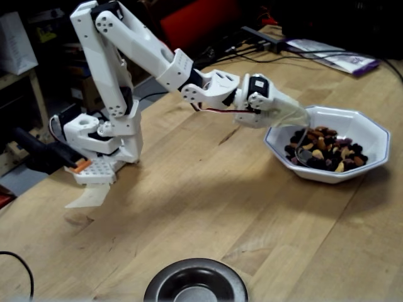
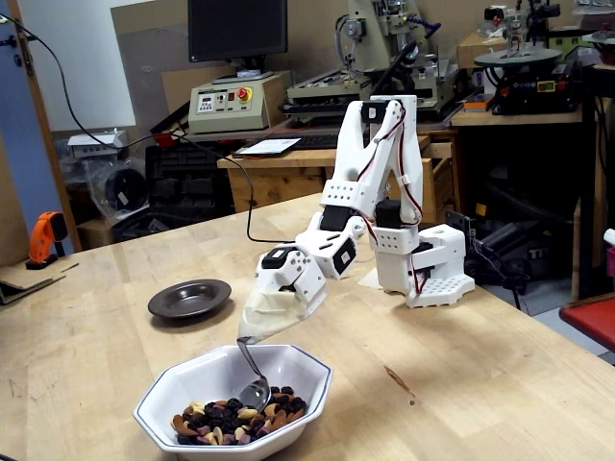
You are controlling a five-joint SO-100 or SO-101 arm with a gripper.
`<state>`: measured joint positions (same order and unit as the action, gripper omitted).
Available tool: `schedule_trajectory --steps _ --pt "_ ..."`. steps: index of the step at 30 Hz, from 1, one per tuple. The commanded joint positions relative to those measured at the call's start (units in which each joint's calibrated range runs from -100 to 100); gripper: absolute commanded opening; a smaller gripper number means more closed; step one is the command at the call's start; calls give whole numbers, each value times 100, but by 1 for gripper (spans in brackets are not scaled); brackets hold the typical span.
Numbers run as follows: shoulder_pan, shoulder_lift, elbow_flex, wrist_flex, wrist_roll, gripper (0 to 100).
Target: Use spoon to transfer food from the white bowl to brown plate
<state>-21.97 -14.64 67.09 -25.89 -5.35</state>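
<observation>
brown plate (image 2: 189, 299) at left of the desk (image 2: 500, 375) sits bare, nothing delivered yet. gripper (image 2: 242, 338) has its jaws shut on nothing, the spoon (image 2: 253, 377) fixed to it under the sleeve, oval bowl dipped at the edge of the food (image 2: 229, 421), mixed tan nuts and dark fruit heaped in the white bowl (image 2: 231, 404). judged early: scoop underway, carry and tip remain.

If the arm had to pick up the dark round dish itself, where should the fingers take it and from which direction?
Grip the raised rim of the dark brown-grey glossy round dish, coming down from above, one finger inside and one outside. It lies flat and shallow on the wooden table, so the sides offer little height; it looks empty, so the inside is free.
</observation>
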Motion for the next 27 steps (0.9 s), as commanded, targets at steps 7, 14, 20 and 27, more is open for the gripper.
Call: schedule_trajectory --steps 7,14,20,27 --pt "-10 -106 -80 -201 -15 4" --pt "160 -971 -89 -146 -15 4" --pt "375 -1570 -27 -138 -15 4" --pt "382 -1689 -27 -138 -15 4"
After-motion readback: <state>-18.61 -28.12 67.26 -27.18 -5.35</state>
